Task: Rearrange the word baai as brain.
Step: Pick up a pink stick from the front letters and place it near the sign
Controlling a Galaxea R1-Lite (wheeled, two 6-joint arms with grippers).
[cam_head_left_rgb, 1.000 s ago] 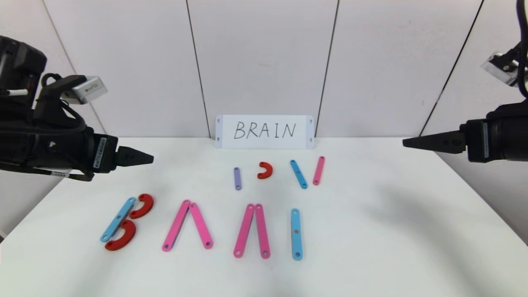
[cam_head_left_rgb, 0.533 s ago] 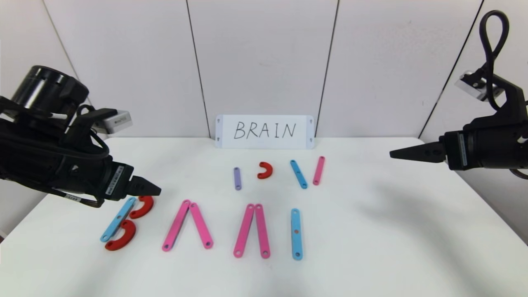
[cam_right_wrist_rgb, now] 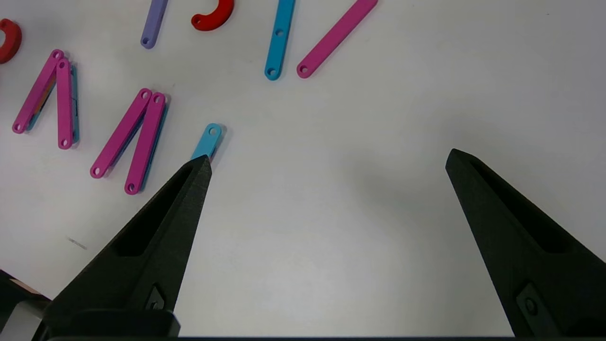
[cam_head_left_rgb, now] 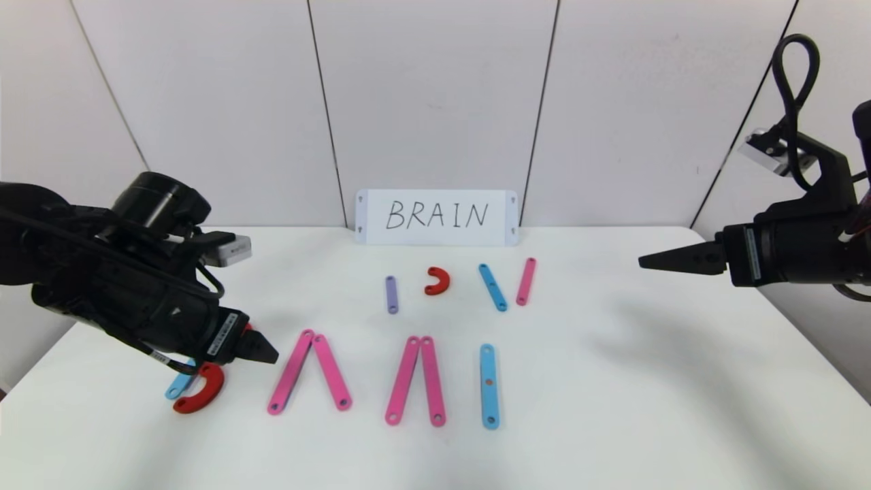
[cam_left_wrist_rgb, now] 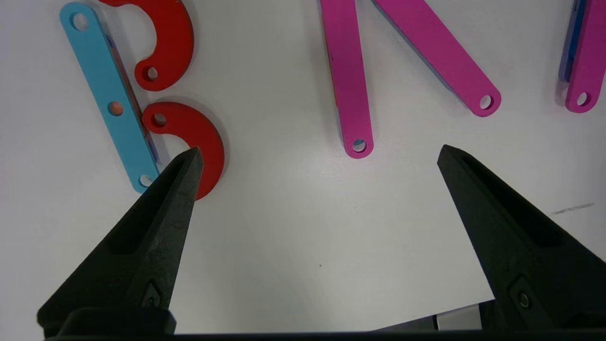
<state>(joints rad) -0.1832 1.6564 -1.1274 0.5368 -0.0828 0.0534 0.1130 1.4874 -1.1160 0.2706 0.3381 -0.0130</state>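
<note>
The word baai lies in the front row of the white table (cam_head_left_rgb: 612, 395). Its B is a blue bar (cam_left_wrist_rgb: 111, 102) with two red C-curves (cam_left_wrist_rgb: 199, 137); in the head view only the lower curve (cam_head_left_rgb: 204, 395) and the bar's end show. Two pairs of pink bars (cam_head_left_rgb: 292, 371) (cam_head_left_rgb: 403, 380) form the A's, and a blue bar (cam_head_left_rgb: 488, 386) forms the I. My left gripper (cam_head_left_rgb: 269, 355) hovers open and empty between the B and the first A; it also shows in the left wrist view (cam_left_wrist_rgb: 317, 151). My right gripper (cam_head_left_rgb: 643, 262) is open and empty, high over the table's right side.
Loose pieces lie behind the word: a short purple bar (cam_head_left_rgb: 391, 294), a small red C-curve (cam_head_left_rgb: 437, 280), a blue bar (cam_head_left_rgb: 492, 287) and a pink bar (cam_head_left_rgb: 525, 281). A white card (cam_head_left_rgb: 435, 216) with handwritten "BRAIN" stands against the back wall.
My left arm has come down and forward over the B, hiding its upper red curve and most of its blue bar. My right gripper has drifted slightly left.
</note>
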